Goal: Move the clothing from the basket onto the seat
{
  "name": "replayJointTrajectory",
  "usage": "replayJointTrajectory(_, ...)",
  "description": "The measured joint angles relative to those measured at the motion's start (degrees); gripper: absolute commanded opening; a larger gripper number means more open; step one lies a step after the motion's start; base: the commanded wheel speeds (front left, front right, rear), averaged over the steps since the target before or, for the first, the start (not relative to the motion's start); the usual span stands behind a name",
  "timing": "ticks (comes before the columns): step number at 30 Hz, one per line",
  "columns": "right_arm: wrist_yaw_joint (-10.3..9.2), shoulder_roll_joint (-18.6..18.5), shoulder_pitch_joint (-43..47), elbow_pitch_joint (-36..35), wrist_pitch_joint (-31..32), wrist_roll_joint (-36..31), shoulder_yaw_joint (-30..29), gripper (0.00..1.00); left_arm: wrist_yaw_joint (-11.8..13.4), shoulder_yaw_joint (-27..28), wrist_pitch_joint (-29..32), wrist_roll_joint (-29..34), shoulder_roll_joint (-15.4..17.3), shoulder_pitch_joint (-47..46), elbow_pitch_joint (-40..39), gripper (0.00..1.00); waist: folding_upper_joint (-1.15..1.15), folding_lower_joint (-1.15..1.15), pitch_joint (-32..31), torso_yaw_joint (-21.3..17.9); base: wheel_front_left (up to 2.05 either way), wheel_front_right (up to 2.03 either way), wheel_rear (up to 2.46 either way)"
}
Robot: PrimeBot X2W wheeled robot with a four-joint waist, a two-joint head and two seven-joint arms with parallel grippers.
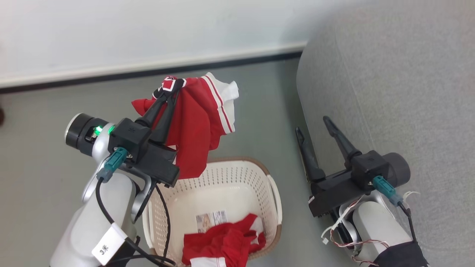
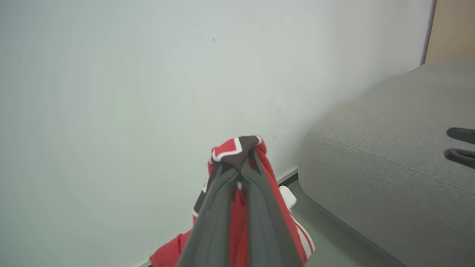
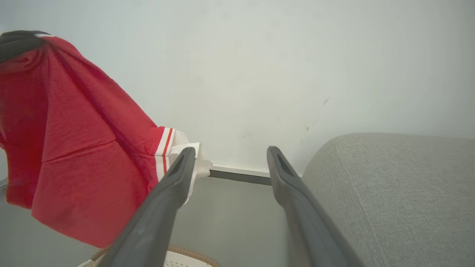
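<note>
Head view: my left pincer pinches one garment over the basket, the second garment lies inside, none on the seat; right pincer spread.

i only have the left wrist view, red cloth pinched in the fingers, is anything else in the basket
observer: yes, a second red garment lies bunched at the near end of the basket.
operator: is my piece clear of the basket
observer: looks so. the held garment hangs from the left gripper, and in the right wrist view its lower edge sits above the basket rim.
operator: what are the two dark tips at my right edge
observer: the right gripper, open and empty, at the edge of the seat.
</note>
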Motion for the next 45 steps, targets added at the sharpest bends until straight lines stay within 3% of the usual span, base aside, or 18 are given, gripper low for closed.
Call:
replayJointTrajectory(9, 3.30, -0.7, 0.7, 4.2, 0.0, 0.0, 2.1, 1.00, 0.0, -0.8, 1.1, -2.0, -0.9, 0.0, 1.7, 0.00, 0.00, 0.00, -7.3, 1.0, 0.00, 0.00, 0.00)
replayJointTrajectory(16, 5.11, -1.3, 2.0, 8.3, 0.0, 0.6, 4.4, 1.00, -0.1, -3.4, 2.7, -2.4, -3.8, 0.0, 3.3, 0.00, 0.00, 0.00, -13.0, 1.6, 0.00, 0.00, 0.00)
replayJointTrajectory(28, 5.91, -1.1, 3.6, 12.7, 0.0, 2.6, 7.2, 1.00, -0.1, -7.7, 5.5, -2.9, -5.2, 2.8, -2.3, 0.00, 0.00, 0.00, -20.2, 3.7, 0.00, 0.00, 0.00)
replayJointTrajectory(45, 6.25, -0.4, 0.9, 18.3, 0.0, 6.7, 15.0, 1.00, -0.1, -11.3, 10.3, -3.4, -5.6, 3.4, -10.0, 0.00, 0.01, 0.01, -20.8, 6.4, 0.00, 0.00, 0.00)
